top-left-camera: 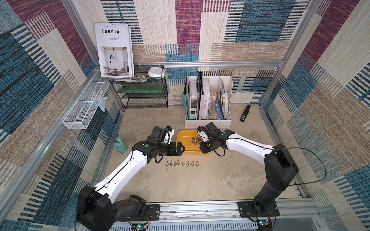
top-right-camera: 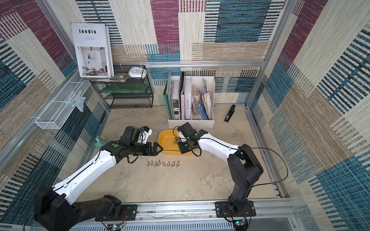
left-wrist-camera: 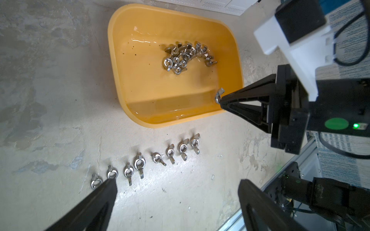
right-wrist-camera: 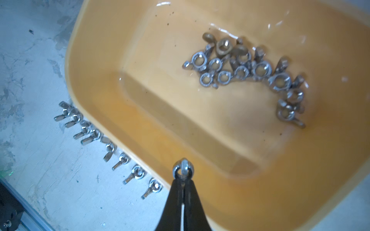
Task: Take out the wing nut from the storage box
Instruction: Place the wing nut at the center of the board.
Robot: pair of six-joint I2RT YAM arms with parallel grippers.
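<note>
Right jaws pinch 1 wing nut over the storage box at frame centre; left jaws gape wide, empty; 8 nuts line the tabletop below.

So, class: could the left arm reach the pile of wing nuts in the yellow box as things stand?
Probably yes: the box is open-topped, the left tool hangs open by it, and the right tool, gripping one wing nut, is clear of the pile.

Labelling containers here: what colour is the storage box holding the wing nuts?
The storage box is plain yellow-orange, clearest in the left wrist view.
</note>
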